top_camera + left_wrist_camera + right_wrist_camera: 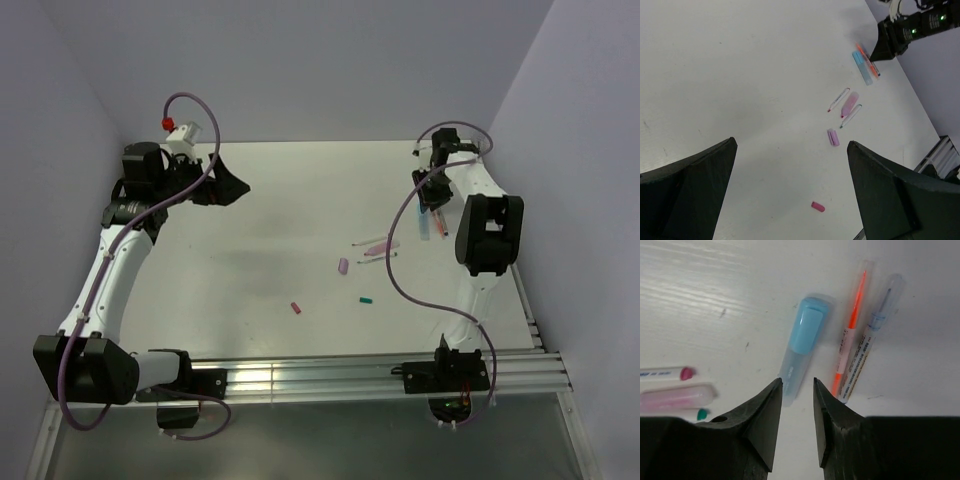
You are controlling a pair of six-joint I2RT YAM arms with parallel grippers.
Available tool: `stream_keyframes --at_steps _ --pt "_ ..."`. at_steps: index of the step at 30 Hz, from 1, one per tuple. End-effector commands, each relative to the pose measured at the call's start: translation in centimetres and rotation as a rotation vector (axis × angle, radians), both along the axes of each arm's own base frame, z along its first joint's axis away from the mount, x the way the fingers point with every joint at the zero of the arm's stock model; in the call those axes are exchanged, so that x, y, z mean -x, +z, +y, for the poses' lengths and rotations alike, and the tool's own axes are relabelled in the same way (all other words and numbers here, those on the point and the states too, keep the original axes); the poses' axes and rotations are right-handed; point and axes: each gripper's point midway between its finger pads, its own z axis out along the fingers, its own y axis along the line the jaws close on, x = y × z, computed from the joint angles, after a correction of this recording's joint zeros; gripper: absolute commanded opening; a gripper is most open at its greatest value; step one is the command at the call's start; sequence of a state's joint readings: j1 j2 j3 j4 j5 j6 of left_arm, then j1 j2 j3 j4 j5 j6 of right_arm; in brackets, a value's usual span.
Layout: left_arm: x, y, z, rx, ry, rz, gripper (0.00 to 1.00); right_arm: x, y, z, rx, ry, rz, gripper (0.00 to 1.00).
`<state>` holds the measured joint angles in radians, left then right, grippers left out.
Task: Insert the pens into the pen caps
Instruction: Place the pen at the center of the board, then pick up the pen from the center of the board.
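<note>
My right gripper [434, 200] hovers low over three pens at the far right: a light blue pen [802, 346], an orange pen [853, 327] and a blue-and-white pen [870, 342]. Its jaws [797, 381] are slightly apart and empty, with the tips just short of the light blue pen's near end. A pink pen [677, 396] and two thin whitish pens [662, 373] lie to the left. My left gripper [791, 142] is wide open and empty, high over the far left of the table [228, 186]. A lilac cap [833, 137], a pink-red cap [818, 206] and a teal cap [366, 299] lie mid-table.
The white table [280, 220] is walled in on the left, back and right. An aluminium rail [330, 375] runs along its near edge. A purple cable [400, 285] from the right arm loops over the table near the pens.
</note>
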<state>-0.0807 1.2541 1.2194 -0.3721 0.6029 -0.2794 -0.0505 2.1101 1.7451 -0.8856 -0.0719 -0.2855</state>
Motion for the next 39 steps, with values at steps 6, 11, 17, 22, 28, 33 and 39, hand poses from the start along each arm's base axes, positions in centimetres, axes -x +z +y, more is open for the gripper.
stream_keyframes --at_steps 6,11,17,22,28,33,39 --pt "2.4 1.3 -1.5 -0.021 -0.193 -0.085 0.99 1.6 10.7 5.5 -0.041 0.433 -0.253 0.46" --pt "3.2 0.8 -2.4 0.009 -0.267 -0.048 0.99 3.4 10.4 10.2 0.018 0.824 -0.265 0.48" --pt "3.5 1.2 -3.1 0.055 -0.307 -0.038 0.99 3.9 7.8 14.9 0.055 1.209 -0.244 0.40" --pt "3.1 1.4 -3.3 0.075 -0.316 -0.028 0.99 3.0 4.7 16.2 0.107 1.337 -0.174 0.37" --pt "2.7 1.3 -3.2 0.084 -0.325 -0.008 1.00 3.0 1.3 16.7 0.078 1.367 -0.105 0.40" --pt "2.7 0.9 -3.1 0.085 -0.326 0.004 0.99 3.5 0.2 17.1 0.060 1.382 -0.082 0.40" --pt "2.6 0.5 -3.2 0.095 -0.328 0.016 1.00 5.0 -0.2 16.9 0.057 1.411 -0.057 0.41"
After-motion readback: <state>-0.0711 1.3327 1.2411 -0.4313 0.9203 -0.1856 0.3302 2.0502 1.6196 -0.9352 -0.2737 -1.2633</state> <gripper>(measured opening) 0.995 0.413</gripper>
